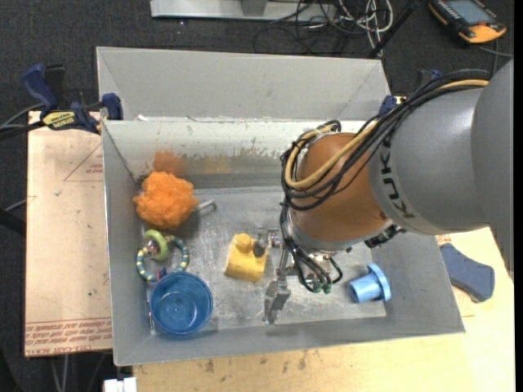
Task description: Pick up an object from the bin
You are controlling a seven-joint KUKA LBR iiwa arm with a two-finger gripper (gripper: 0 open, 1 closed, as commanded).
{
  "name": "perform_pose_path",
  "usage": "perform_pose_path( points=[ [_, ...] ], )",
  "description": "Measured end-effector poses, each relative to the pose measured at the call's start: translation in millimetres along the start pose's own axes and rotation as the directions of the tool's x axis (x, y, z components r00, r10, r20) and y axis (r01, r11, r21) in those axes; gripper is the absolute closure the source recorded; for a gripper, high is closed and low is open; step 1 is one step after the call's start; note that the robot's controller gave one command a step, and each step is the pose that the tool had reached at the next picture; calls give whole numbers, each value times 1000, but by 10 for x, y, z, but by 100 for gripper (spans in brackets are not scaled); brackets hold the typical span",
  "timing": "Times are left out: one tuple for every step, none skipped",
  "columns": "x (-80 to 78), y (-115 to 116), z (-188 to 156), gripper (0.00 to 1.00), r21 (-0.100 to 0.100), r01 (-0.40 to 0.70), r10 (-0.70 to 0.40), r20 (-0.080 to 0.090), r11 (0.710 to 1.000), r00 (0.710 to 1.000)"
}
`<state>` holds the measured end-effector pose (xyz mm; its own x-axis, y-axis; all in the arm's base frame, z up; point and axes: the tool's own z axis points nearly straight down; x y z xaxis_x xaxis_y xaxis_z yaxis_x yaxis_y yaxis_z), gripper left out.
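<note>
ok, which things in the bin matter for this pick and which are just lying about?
In play:
gripper, low over the bin floor
yellow block, nearest to it

Lying about:
orange fluffy ball
multicoloured ring toy
blue round tub
small blue spool

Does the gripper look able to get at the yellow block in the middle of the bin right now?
Probably yes. The gripper hangs just beside the yellow block, with bare bin floor between them. The blue dish and the ringed toy lie off to the left, clear of the way.
</note>
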<state>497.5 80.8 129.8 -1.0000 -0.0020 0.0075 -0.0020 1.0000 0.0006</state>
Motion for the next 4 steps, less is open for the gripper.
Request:
perform_pose_path(
  points=[
    [-20, -3, -31, 0, -1, -2, 2, 7, 1000, 1000],
    [-310, -60, 282, 0, -3, 71, -71, 25, 997, 997],
    [-560, 133, 541, 100, 1, -37, 37, 2, 999, 999],
    [-560, 133, 541, 100, 1, -37, 37, 2, 999, 999]
  ],
)
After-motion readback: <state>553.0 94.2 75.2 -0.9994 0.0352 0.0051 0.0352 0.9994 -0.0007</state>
